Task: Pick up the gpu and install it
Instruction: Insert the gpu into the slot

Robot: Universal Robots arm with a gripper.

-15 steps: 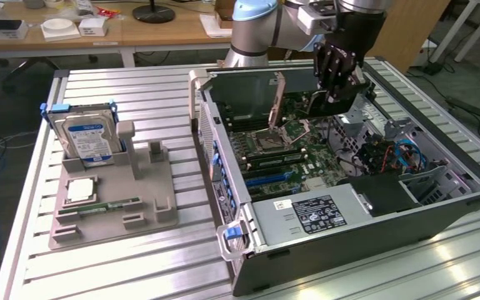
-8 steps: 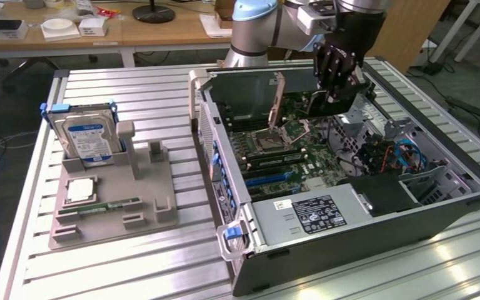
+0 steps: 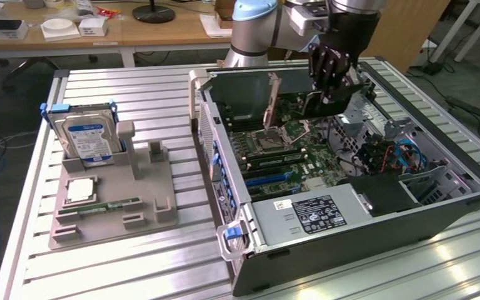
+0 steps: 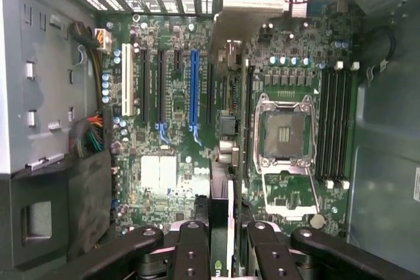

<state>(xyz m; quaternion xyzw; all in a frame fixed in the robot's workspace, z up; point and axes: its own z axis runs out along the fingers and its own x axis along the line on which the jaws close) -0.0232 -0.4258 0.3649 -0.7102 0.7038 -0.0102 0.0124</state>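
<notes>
- You're working under bright, even overhead light; the ribbed metal worktop (image 3: 140, 87) shows pale glare, strongest at the exterior view's lower right.
- The computer case (image 3: 440, 206) interior is dimmer.
- In the wrist view, the gpu (image 4: 246, 11) washes out pale at its far end, and the end effector (image 4: 226, 234) is dark.

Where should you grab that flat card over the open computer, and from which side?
By its upper long edge, from above, as the gripper has it now. The gpu is thin and flat and hangs on edge over the motherboard, so a pinch across its two broad faces holds it steady, and the lower edge is left free for the slots.
</notes>
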